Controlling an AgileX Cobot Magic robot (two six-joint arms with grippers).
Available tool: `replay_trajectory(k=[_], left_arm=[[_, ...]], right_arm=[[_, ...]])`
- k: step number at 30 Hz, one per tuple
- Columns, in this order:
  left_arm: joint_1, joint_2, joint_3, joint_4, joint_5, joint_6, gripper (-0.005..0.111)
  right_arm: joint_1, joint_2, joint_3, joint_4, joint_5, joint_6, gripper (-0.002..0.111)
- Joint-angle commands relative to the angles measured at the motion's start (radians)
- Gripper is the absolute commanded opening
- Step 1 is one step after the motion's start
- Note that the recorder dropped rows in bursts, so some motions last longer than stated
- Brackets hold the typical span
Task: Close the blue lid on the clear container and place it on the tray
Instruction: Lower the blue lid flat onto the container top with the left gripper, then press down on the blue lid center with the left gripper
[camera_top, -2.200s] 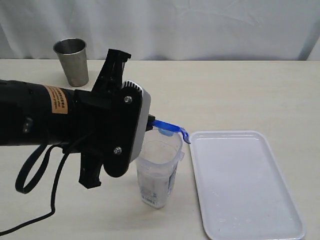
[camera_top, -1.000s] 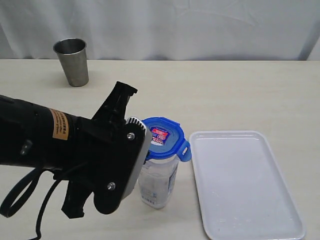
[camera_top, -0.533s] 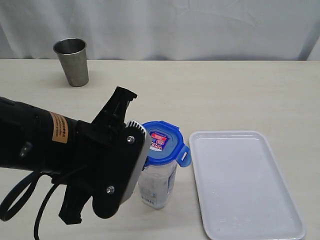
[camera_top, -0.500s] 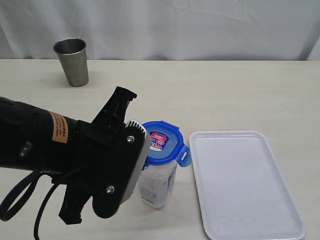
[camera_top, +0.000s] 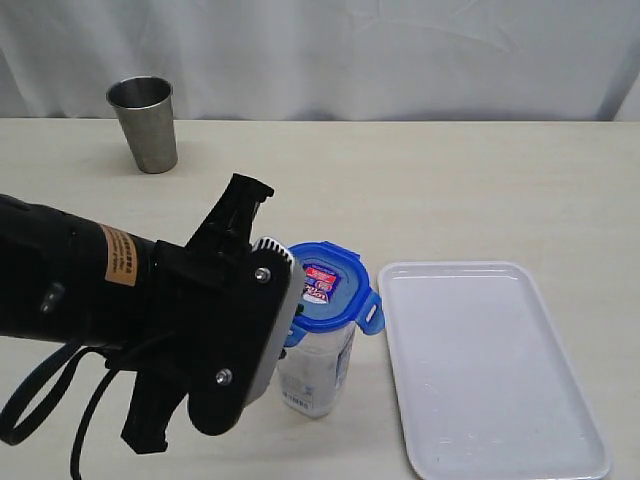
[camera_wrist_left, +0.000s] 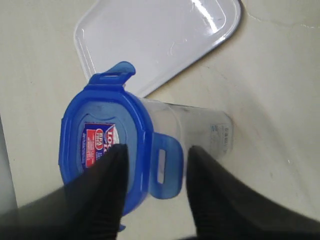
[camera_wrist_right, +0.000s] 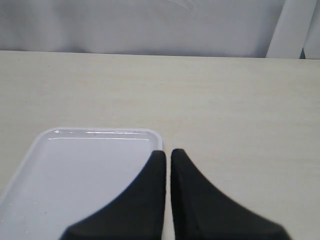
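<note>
The blue lid (camera_top: 325, 288) sits flat on top of the clear container (camera_top: 313, 370), which stands upright on the table just left of the white tray (camera_top: 490, 370). In the left wrist view my left gripper (camera_wrist_left: 157, 150) is open above the lid (camera_wrist_left: 100, 150). One side flap (camera_wrist_left: 164, 167) hangs between the two fingers with a gap on each side. The container's wall (camera_wrist_left: 202, 132) and the tray (camera_wrist_left: 160, 40) lie beyond. My right gripper (camera_wrist_right: 167, 152) is shut and empty over a corner of the tray (camera_wrist_right: 85, 170); it is out of the exterior view.
A steel cup (camera_top: 145, 122) stands at the far left of the table. My left arm's bulky black wrist (camera_top: 190, 330) covers the table's near left and hides the jaws in the exterior view. A white curtain runs behind the table.
The lid, earlier held tilted over the container's mouth, has come down onto it and settled lower. My left jaws have parted and let go of it. The right gripper is unchanged.
</note>
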Motion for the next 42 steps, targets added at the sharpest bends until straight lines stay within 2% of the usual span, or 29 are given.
replay_trajectory(k=[1, 11, 14, 17, 20, 24, 28, 31, 34, 42], left_arm=[[-0.007, -0.005, 0.003, -0.035, -0.006, -0.007, 0.064], [-0.007, -0.056, 0.003, -0.063, 0.056, -0.017, 0.065], [-0.007, -0.118, 0.003, -0.063, 0.078, -0.169, 0.063], [-0.007, -0.153, 0.003, -0.061, 0.008, -0.445, 0.036], [-0.007, -0.134, -0.017, -0.059, -0.044, -0.569, 0.001], [0.019, -0.033, -0.125, -0.053, 0.104, -0.676, 0.0], [0.073, 0.108, -0.276, 0.04, 0.223, -0.888, 0.0], [0.08, 0.203, -0.381, 0.095, 0.341, -0.922, 0.0], [0.07, 0.277, -0.446, 0.095, 0.382, -0.922, 0.0], [0.062, 0.345, -0.464, 0.113, 0.418, -0.922, 0.0]], right_arm=[[0.001, -0.004, 0.003, 0.0, -0.005, -0.003, 0.004], [0.001, -0.004, 0.003, 0.0, -0.005, -0.003, 0.004], [0.001, -0.004, 0.003, 0.0, -0.005, -0.003, 0.004], [0.001, -0.004, 0.003, 0.0, -0.005, -0.003, 0.004], [0.001, -0.004, 0.003, 0.0, -0.005, -0.003, 0.004], [0.001, -0.004, 0.003, 0.0, -0.005, -0.003, 0.004], [0.001, -0.004, 0.003, 0.0, -0.005, -0.003, 0.004], [0.001, -0.004, 0.003, 0.0, -0.005, -0.003, 0.004], [0.001, -0.004, 0.003, 0.0, -0.005, -0.003, 0.004], [0.001, -0.004, 0.003, 0.0, -0.005, -0.003, 0.004]])
